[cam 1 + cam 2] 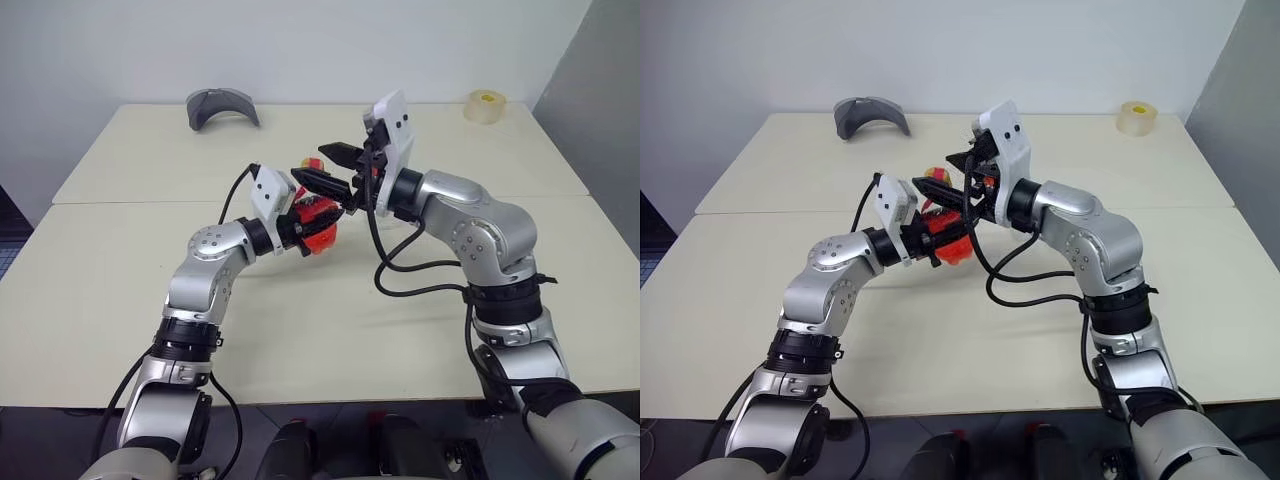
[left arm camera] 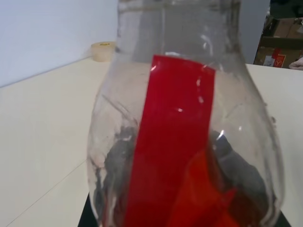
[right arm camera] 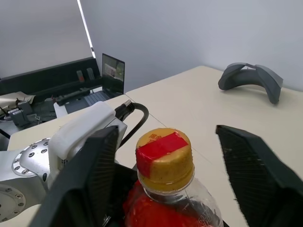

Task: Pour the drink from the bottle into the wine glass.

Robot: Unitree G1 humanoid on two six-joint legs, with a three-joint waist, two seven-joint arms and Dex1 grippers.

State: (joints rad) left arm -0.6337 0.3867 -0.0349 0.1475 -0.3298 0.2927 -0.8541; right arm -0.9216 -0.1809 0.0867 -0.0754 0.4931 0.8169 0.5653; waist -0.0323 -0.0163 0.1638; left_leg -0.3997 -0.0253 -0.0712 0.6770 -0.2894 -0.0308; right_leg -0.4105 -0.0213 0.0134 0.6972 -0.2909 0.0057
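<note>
My left gripper (image 1: 312, 222) is shut on the body of the small clear bottle (image 1: 320, 228), holding it upright above the middle of the table. Red drink (image 3: 156, 210) shows through the bottle's shoulder, and a red strip (image 2: 175, 142) runs down its side. The yellowish cap (image 3: 164, 158) with its red band points up. My right gripper (image 3: 166, 135) reaches in from the right at cap height. Its two black fingers (image 3: 94, 179) stand apart on either side of the cap with a gap on each side. The wine glass is hidden.
A grey curved object (image 1: 222, 105) lies at the back left of the cream table (image 1: 120, 270). A roll of tape (image 1: 484, 106) sits at the back right corner. Black cables (image 1: 415, 270) hang from the right forearm over the table's middle.
</note>
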